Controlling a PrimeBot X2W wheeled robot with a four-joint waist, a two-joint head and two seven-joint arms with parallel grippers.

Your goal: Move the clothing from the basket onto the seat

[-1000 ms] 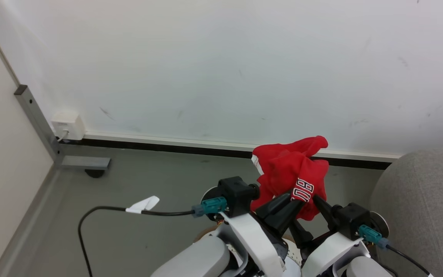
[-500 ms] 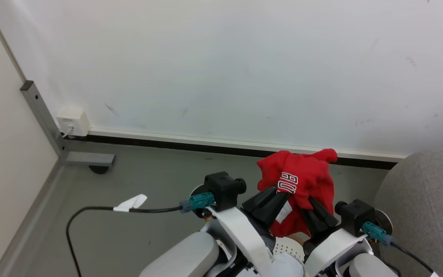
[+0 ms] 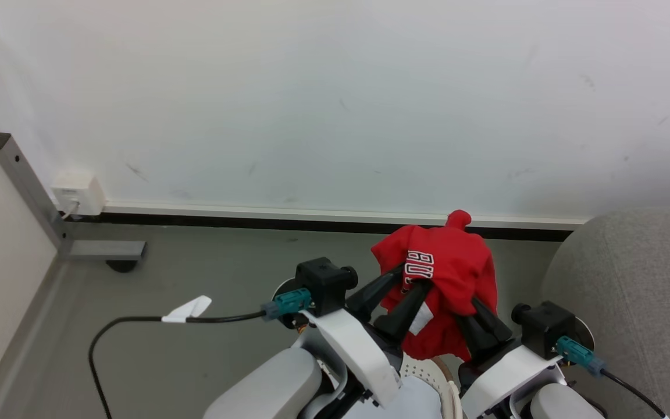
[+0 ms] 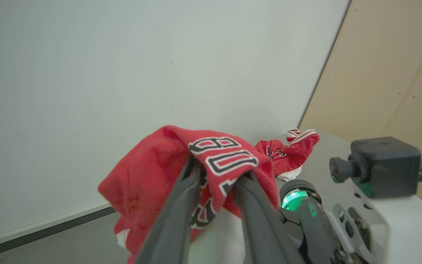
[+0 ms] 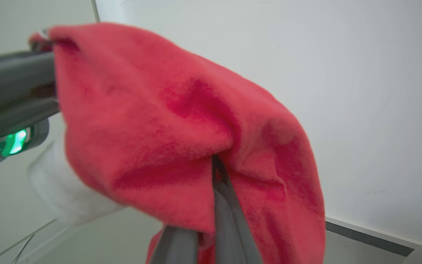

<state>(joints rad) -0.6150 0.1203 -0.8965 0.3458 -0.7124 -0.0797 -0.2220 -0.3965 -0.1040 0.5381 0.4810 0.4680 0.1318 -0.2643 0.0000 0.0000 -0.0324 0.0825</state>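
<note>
A red piece of clothing (image 3: 448, 267) with white lettering hangs in the air between my two grippers, above the floor and left of the grey seat (image 3: 626, 291). My left gripper (image 3: 413, 276) is slightly open, its fingers parting, and the cloth is still between them. My right gripper (image 3: 477, 311) is shut on the clothing's far fold, pinching the red fabric (image 5: 214, 163). A cream perforated part of the basket (image 3: 428, 369) with its tan rim shows below, between my forearms. Another red garment (image 4: 295, 145) lies on the seat.
A white wall with a dark baseboard (image 3: 288, 221) runs close behind the held garment. On the grey floor lie a black cable with a white tag (image 3: 186, 308) and a metal post foot (image 3: 102, 250) at the left; a socket box sits on the wall.
My left fingers have parted from a shut grip on the garment, while my right gripper has shut on it. The garment has settled lower, and the head view has shifted.
</note>
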